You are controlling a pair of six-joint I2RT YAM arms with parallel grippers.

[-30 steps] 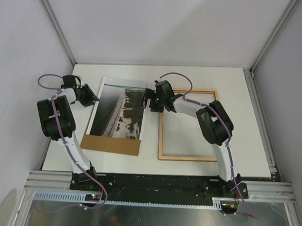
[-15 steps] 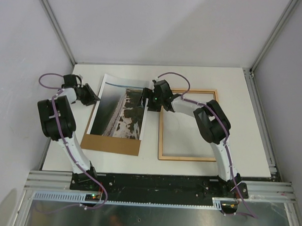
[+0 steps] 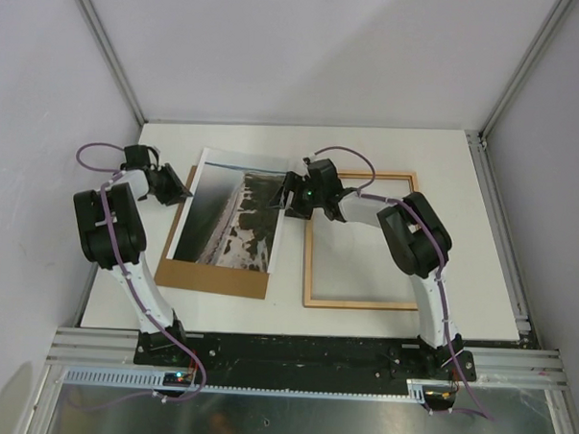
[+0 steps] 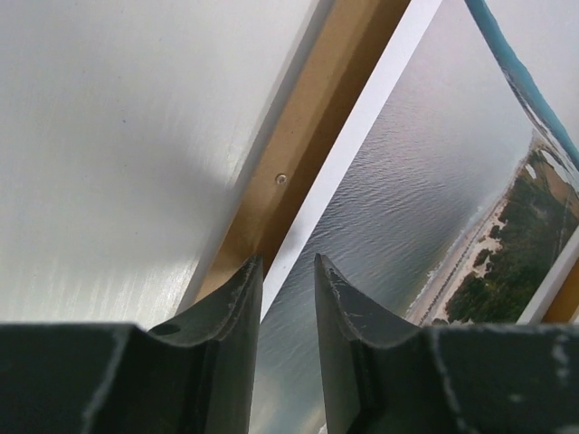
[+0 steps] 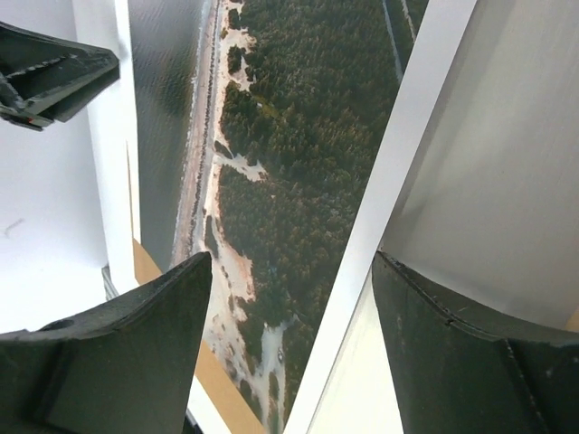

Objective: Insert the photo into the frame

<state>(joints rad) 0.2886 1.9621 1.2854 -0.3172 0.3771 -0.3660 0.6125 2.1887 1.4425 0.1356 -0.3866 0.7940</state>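
Now, photo (image 3: 227,214) atop backing board (image 3: 215,279), frame (image 3: 355,303) just beside

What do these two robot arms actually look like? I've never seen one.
The left arm and right arm have white links, bulky black joint housings and a looping purple cable. The left end effector and right end effector each have two dark, scuffed, tapering fingers.

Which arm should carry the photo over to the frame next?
Right, probably. The right gripper straddles the photo at its edge beside the frame, jaws open. The left gripper sits at the far edge, away from the frame.
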